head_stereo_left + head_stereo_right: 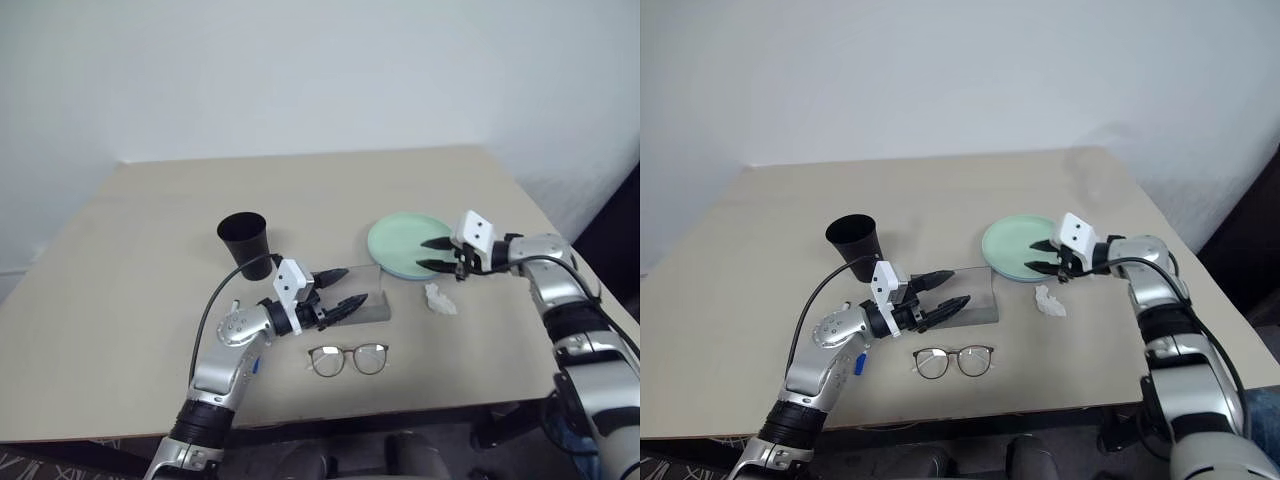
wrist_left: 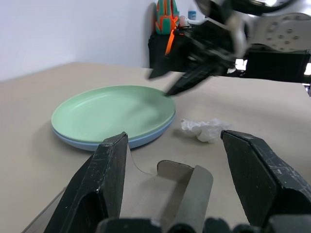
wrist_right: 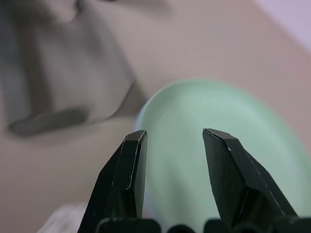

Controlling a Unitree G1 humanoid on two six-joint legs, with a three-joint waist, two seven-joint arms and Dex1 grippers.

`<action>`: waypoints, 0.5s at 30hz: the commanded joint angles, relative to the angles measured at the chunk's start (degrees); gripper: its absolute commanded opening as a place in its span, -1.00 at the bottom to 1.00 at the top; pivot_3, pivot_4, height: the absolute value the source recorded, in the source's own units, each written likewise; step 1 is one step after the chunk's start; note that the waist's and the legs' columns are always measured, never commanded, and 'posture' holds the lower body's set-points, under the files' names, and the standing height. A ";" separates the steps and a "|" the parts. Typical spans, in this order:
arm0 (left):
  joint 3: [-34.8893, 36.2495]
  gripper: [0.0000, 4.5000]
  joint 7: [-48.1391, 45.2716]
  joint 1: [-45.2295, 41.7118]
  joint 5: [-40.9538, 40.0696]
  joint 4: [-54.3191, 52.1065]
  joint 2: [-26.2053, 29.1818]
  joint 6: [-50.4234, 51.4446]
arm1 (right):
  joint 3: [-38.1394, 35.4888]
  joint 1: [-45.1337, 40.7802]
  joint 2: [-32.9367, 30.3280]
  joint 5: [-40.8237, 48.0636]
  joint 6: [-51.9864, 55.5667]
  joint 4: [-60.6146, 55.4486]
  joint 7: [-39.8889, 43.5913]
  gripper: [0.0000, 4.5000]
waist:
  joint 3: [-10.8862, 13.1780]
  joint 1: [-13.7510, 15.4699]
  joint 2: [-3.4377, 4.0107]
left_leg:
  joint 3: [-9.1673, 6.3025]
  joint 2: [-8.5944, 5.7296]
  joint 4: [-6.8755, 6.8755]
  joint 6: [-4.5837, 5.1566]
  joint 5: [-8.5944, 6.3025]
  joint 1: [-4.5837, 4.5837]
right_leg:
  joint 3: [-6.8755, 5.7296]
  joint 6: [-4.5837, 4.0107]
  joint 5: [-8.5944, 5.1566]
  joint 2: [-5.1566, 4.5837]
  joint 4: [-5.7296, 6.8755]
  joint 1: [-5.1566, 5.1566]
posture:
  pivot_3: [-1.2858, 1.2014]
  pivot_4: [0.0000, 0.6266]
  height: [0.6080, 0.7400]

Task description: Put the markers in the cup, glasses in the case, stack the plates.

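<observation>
A mint green plate [image 1: 400, 238] lies on a light blue plate [image 2: 97, 144] at the table's right middle. My right gripper [image 1: 421, 253] hovers open and empty at their near right rim. The plate shows through the gap between its fingers [image 3: 131, 170]. The grey case [image 1: 375, 300] lies at the centre. My left gripper [image 1: 356, 285] stands open and empty at the case's left end. The glasses [image 1: 348, 358] lie unfolded in front of the case. The black cup [image 1: 243, 238] stands upright to the left. A marker's blue cap [image 1: 859, 362] peeks out beside my left forearm.
A small white paper wad [image 1: 439, 298] lies between the plates and the table's right front edge. The beige table [image 1: 140, 290] has bare room on its left and far sides. A white wall rises behind it.
</observation>
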 commanded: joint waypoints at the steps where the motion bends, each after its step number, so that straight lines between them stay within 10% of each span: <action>1: 0.38 0.44 -0.48 -1.63 0.35 -0.28 0.22 -1.51 | -1.59 3.46 -2.61 3.56 5.94 -10.61 2.14 -0.13 | 0.00 -0.15 0.00 | 0.04 0.01 0.00 0.00 0.00 0.00 | 0.03 0.00 0.00 0.00 0.00 0.00 | 0.03 -1.00 1.00; 5: 0.33 0.44 -0.86 -1.95 0.86 0.46 0.62 -2.14 | -1.47 7.45 -4.44 5.19 12.24 -16.58 3.02 -0.05 | 0.01 -0.18 -0.02 | 0.11 0.09 0.06 -0.01 0.00 0.02 | 0.05 0.01 -0.01 0.07 0.02 0.03 | 0.03 -1.00 1.00; 11: -0.05 0.44 -0.88 -1.91 0.79 0.50 0.04 -2.24 | -0.58 9.79 -3.86 2.80 13.13 -18.61 -1.70 0.70 | 0.04 -0.15 -0.06 | 0.38 0.21 0.23 0.00 0.00 0.03 | 0.10 0.05 -0.02 0.14 0.02 0.09 | 0.03 -1.00 1.00; 15: -0.06 0.44 -0.96 -1.94 0.87 0.55 -0.19 -2.17 | 0.19 10.31 -3.28 2.11 13.62 -16.84 -3.60 0.70 | 0.05 -0.15 -0.09 | 0.56 0.23 0.22 0.02 -0.01 0.05 | 0.25 0.08 0.00 0.15 0.02 0.07 | 0.03 -1.00 1.00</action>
